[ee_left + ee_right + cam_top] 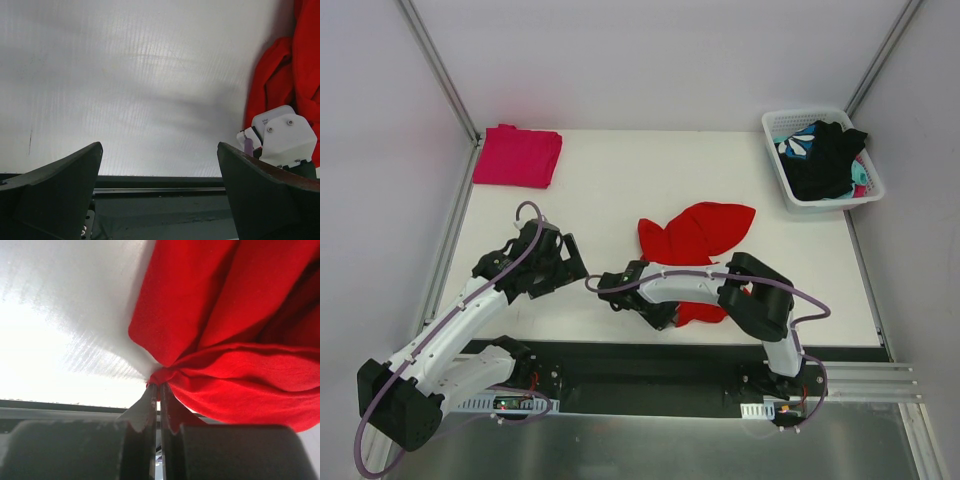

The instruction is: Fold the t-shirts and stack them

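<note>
Evidently the right hand (159,390) is clamped on the red t-shirt (240,315) edge, likely to spread it; the left hand (159,150) hovers, fingers (60,190) apart.

Arms: the left arm (460,320) and right arm (685,283) have smooth white shells and blocky black joints.
Cables: a grey-purple cable (527,212) runs along each arm.
Bases: black mounts (515,385).
Left pincer (160,195): two broad, dark, wedge-shaped fingers (60,192).
Right pincer (159,390): dark fingers with dark, narrow tips.
Wrist housing (282,132): white and angular, with two round screws.
</note>
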Controlling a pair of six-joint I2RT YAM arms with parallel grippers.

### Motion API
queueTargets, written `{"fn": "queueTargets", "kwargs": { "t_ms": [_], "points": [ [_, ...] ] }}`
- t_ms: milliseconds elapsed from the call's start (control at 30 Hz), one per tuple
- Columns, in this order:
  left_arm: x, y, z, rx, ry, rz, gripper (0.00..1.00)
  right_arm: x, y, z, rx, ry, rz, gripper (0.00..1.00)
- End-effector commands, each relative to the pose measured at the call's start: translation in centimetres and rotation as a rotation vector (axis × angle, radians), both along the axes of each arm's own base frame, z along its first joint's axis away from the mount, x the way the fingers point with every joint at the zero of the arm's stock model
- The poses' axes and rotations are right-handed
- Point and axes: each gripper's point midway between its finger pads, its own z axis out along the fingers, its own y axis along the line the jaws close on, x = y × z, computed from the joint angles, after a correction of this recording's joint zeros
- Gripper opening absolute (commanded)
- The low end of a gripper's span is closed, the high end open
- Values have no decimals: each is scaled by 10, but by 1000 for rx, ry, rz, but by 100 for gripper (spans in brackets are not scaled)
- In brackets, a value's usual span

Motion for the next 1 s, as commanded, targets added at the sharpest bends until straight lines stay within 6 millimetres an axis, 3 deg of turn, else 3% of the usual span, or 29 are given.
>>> {"fn": "queueTargets", "kwargs": {
  "t_ms": [0,133,333,500,667,900,967],
  "points": [
    [-1,-3,13,-19,-17,-34,99,13,5,28,25,-76,-6,1],
    [-3,-3,9,-18,-3,-31,99,26,-3,67,55,-156,-23,1],
    [-3,-5,8,-24,5,-32,99,64,-28,166,187,-365,-115,1],
    [-3,-8,2,-34,17,-30,99,99,-63,247,278,-561,-200,1],
    [-6,-28,-4,-52,30,-84,99,120,-104,321,410,-747,-307,1],
    [-4,-54,-4,-28,32,-142,99,136,-162,406,501,-979,-412,1],
    [-3,-60,-4,-25,32,-149,99,142,-171,420,517,-1007,-423,1]
  ]
}}
